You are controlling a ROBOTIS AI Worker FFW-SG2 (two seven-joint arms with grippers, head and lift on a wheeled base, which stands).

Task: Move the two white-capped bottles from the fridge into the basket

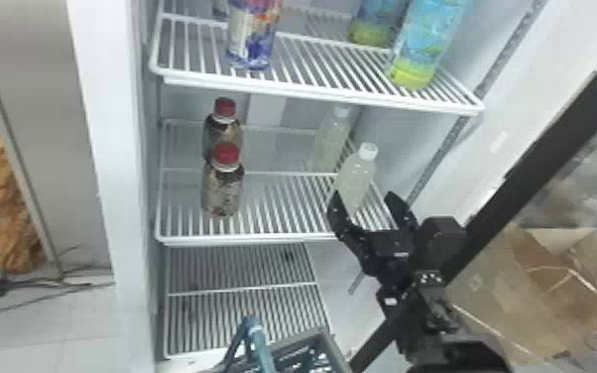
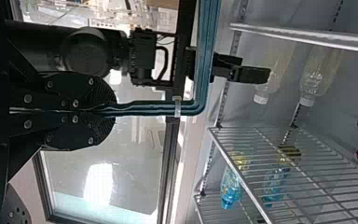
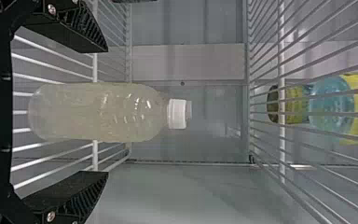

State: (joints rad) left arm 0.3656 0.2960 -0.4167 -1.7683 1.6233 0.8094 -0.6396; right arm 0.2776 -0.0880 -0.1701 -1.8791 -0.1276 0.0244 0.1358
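Observation:
My right gripper (image 1: 367, 204) is open at the fridge's middle shelf, its fingers on either side of the front white-capped bottle (image 1: 355, 179). The second white-capped bottle (image 1: 331, 139) stands behind it. In the right wrist view the open right gripper (image 3: 106, 111) has the front bottle (image 3: 98, 113) between its two fingers, with space on both sides. The left gripper (image 2: 109, 112) is shut on the teal basket handle (image 2: 204, 60) in the left wrist view. At the bottom of the head view is the grey basket (image 1: 307, 342), its inside mostly cut off.
Two red-capped bottles (image 1: 222, 191) stand on the left of the same shelf. The upper shelf (image 1: 312, 94) holds blue-and-green bottles (image 1: 424, 44) and a purple one (image 1: 253, 39). The open door's dark frame (image 1: 525, 154) slants along the right, with a cardboard box (image 1: 525, 297) beyond.

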